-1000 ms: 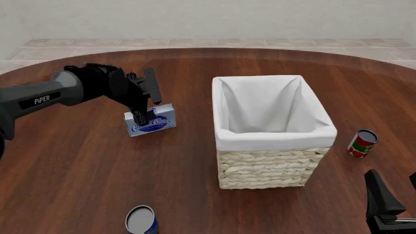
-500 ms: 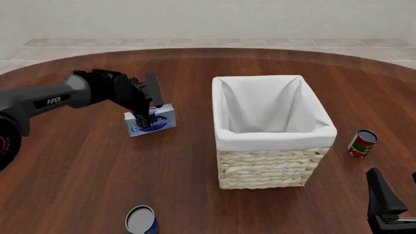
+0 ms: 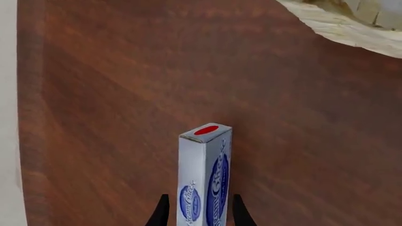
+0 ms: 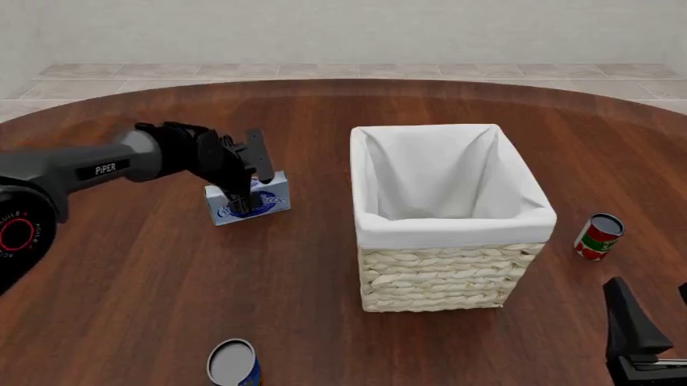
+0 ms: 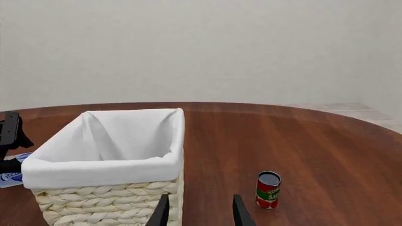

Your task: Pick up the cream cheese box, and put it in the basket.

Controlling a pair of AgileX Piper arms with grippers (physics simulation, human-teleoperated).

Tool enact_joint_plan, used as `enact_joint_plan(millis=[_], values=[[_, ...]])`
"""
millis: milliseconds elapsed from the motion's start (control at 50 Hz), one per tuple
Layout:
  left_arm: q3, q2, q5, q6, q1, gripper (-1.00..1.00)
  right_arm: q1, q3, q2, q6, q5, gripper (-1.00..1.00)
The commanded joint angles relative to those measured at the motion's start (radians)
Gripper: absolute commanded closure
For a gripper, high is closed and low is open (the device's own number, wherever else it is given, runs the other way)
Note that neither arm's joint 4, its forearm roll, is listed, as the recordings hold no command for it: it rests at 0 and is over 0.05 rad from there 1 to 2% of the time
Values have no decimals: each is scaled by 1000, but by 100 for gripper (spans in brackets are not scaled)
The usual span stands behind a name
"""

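Dark wooden table [image 4: 161,273]: left gripper [image 4: 249,178] straddles the light-blue cream cheese box [image 4: 249,199], jaws unclosed; box could tip if nudged.

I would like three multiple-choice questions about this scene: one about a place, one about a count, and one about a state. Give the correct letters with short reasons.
1. Where is the cream cheese box?
A. inside the basket
B. on the table, left of the basket
C. beside the red can

2. How many round cans show in the front view?
A. one
B. two
C. four

3. What is the left gripper doing?
A. straddling the box
B. hanging over the basket
C. holding a can

Answers:
1 B: the box stands on the table, left of the basket.
2 B: a red can at right and a blue can at the near edge.
3 A: the left wrist view shows a finger on each side of the box.
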Motion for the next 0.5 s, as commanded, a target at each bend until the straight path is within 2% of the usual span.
enact_joint_plan(millis=[20,240,400,500], values=[[-32,32,9,-2,7,-100,2,0,0,0,3,-100],[-52,66,4,11,18,-100,0,0,0,2,4,-100],[-101,89,23,12,32,-100,2,0,0,3,6,-100],[-93,96,12,9,26,-100,3,0,0,3,6,-100]])
